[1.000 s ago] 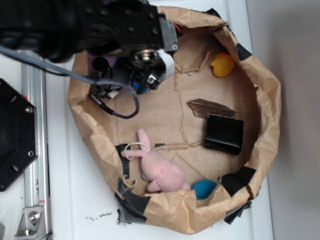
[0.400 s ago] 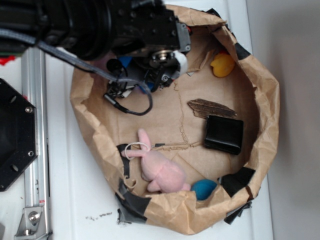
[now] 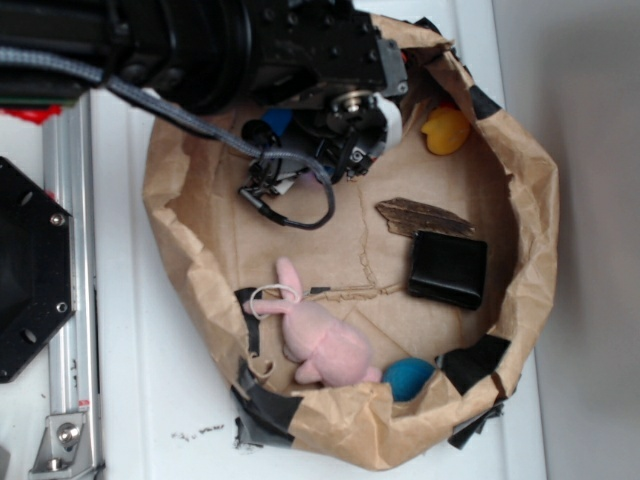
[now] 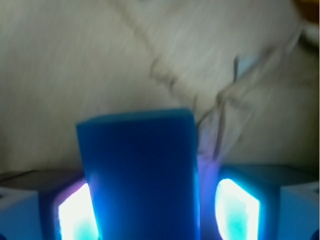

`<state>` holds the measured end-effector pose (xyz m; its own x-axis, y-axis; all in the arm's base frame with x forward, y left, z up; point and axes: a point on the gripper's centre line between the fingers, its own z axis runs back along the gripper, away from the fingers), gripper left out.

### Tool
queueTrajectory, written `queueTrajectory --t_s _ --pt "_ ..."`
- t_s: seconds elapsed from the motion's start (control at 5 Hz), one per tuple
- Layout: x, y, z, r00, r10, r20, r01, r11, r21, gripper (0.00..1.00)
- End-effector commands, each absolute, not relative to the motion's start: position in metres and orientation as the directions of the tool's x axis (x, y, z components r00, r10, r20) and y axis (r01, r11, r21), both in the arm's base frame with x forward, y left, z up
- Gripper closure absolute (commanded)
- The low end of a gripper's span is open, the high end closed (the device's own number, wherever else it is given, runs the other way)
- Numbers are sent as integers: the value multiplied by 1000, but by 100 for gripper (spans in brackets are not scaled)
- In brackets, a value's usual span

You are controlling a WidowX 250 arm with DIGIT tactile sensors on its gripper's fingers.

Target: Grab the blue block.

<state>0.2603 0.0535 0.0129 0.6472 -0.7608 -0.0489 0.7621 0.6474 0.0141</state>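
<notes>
The blue block [image 4: 140, 175] is sitting right between the fingers [image 4: 75, 215] in the wrist view, standing up out of them, with glowing pads on both sides, but the gripper [image 3: 330, 150] is only starting to close and isn't clamped on it yet. The paper behind it looks blurry. From the outside camera you only catch a bit of blue [image 3: 277, 121] poking out under the arm [image 3: 200, 45], at the top left of the paper bag [image 3: 520, 300], resting on its floor.

Rest of the stuff in the bag: a black box [image 3: 448, 268] on the right, a strip of cardboard [image 3: 422, 215] just above it, a yellow toy [image 3: 445, 130] up by the top right wall, a pink bunny [image 3: 320, 335] near the bottom, and a teal ball [image 3: 408, 377] tucked against the bottom edge beside the bunny. The bag sits on a white table [image 3: 140, 400], with a metal rail [image 3: 70, 300] running down the left.
</notes>
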Motion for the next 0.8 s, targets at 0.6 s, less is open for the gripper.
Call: queueTrajectory --t_s 0.6 --pt "250 25 77 742 -659 121 652 752 96 100"
